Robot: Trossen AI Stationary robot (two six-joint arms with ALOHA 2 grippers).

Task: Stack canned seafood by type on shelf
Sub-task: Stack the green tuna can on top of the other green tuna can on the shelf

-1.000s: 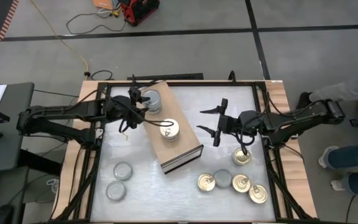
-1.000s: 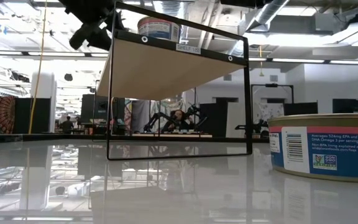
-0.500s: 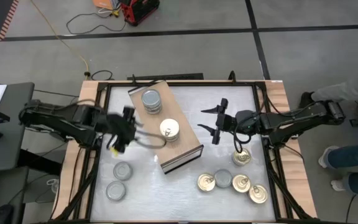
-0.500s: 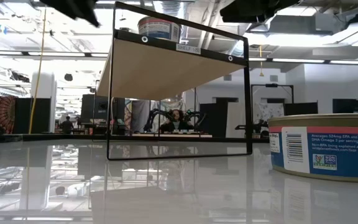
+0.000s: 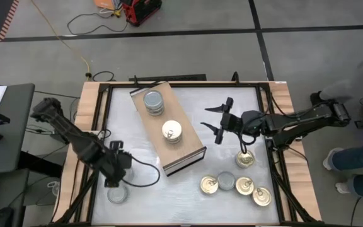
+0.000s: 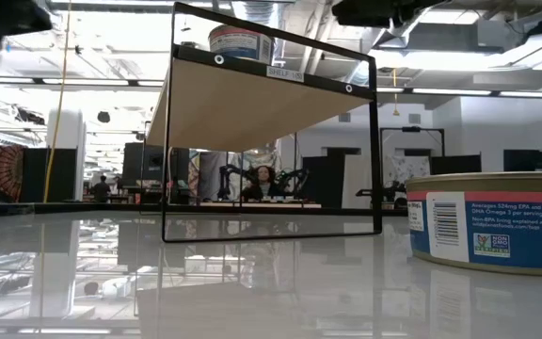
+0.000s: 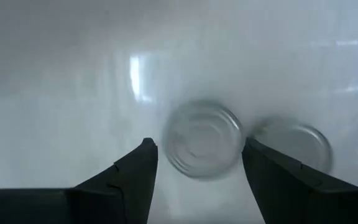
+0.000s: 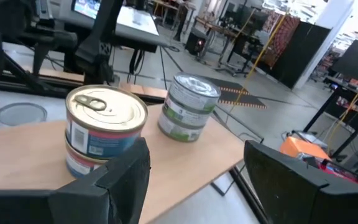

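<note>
The shelf (image 5: 188, 151) is a light-wood board lying slantwise mid-table. On it stand a stack of silver-topped tins (image 5: 153, 102) and a stack of gold-topped tins (image 5: 172, 132); the right wrist view shows both stacks, gold (image 8: 104, 127) and silver (image 8: 188, 106). My left gripper (image 5: 118, 175) hangs open over two loose silver tins near the table's near-left corner; one (image 7: 204, 139) lies below its fingers, the other (image 7: 294, 146) beside it. My right gripper (image 5: 218, 124) is open and waits to the right of the shelf, facing it.
Several loose tins lie near the table's near-right corner: gold-topped ones (image 5: 244, 159), (image 5: 209, 185), (image 5: 261, 195) and a silver one (image 5: 226, 181). In the low view one tin (image 6: 502, 221) stands close to the camera. The table's raised frame (image 5: 97, 126) rims the work area.
My left gripper has left the silver stack at the shelf's far end and swung fast toward the table's near-left corner, now pointing down over the two loose silver tins. The stacks have not moved. My right arm has stayed almost still.
</note>
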